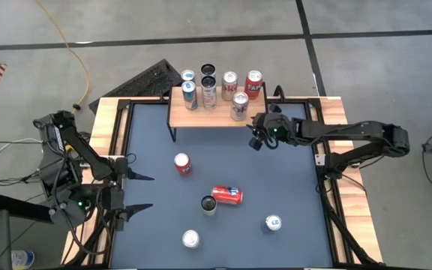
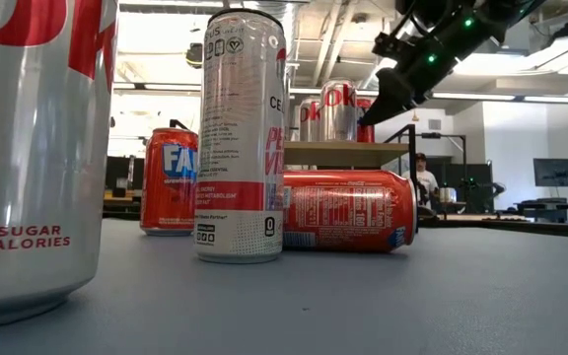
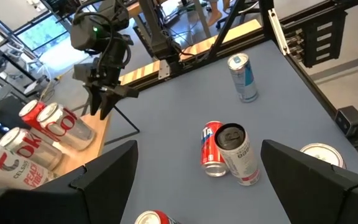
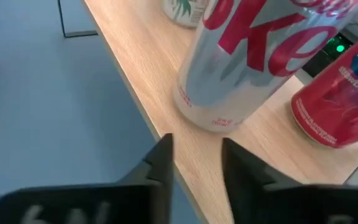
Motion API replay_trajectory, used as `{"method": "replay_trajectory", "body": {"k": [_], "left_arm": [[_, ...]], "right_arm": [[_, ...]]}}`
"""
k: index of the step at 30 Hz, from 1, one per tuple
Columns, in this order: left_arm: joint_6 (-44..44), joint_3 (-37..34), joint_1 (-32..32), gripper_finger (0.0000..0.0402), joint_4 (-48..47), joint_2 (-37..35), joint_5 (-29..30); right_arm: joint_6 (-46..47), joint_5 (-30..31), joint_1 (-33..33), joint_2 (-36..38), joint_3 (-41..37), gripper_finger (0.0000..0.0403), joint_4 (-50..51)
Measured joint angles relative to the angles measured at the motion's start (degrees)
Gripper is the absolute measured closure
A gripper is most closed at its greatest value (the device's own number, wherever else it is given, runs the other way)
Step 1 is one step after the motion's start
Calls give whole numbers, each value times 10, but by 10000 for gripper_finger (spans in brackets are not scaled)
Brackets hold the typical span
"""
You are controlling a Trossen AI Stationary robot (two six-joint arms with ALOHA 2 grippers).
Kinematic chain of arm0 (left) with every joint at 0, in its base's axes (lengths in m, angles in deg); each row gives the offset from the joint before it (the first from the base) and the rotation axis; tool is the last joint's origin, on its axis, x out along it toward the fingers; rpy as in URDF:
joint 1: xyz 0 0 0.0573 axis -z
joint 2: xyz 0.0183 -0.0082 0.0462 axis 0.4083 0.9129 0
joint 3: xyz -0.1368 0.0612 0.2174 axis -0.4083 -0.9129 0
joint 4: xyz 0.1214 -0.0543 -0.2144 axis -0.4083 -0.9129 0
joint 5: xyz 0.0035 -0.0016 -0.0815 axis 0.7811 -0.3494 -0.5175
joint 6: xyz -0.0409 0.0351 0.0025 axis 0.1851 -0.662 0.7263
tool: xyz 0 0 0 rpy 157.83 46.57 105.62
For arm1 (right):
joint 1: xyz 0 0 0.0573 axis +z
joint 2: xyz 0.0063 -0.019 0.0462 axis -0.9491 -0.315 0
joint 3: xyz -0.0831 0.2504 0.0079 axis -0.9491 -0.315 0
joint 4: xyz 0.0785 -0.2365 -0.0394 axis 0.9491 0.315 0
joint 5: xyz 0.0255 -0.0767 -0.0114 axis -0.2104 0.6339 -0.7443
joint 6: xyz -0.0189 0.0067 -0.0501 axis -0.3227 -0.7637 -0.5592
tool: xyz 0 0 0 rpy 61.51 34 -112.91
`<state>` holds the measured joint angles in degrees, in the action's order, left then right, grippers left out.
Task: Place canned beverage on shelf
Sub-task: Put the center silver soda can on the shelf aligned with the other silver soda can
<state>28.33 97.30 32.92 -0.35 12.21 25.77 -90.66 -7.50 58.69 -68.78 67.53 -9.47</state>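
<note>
Got the silver Coke can (image 1: 239, 105) standing upright on the shelf (image 1: 201, 117), close to the right end of the edge that faces the open table. Seeing the right gripper (image 1: 257, 139) just off that same corner, let go of it, fingers pulled close with only a slim gap and nothing in between. Also spotting six more cans up on the shelf. Left gripper (image 1: 153, 192) parked well away from the shelf, spread wide and empty. Counting five loose cans between shelf and there, including a red can (image 1: 227, 195) on its side.

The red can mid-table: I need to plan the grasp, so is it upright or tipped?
Tipped: the red can lies on its side beside an upright slim can.
</note>
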Motion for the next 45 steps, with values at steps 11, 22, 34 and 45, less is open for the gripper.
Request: {"method": "replay_trajectory", "body": {"k": [11,22,34,45], "left_arm": [[-5,0,0,72,0,0,1],[-5,0,0,72,0,0,2],[-12,0,0,72,0,0,4],[-16,0,0,72,0,0,13]], "right_arm": [[-25,0,-18,0,0,396,-34],[-44,-5,-41,-15,0,402,-83],[-64,-51,-63,-68,0,403,-153],[-94,-49,-70,-56,16,403,-148]]}}
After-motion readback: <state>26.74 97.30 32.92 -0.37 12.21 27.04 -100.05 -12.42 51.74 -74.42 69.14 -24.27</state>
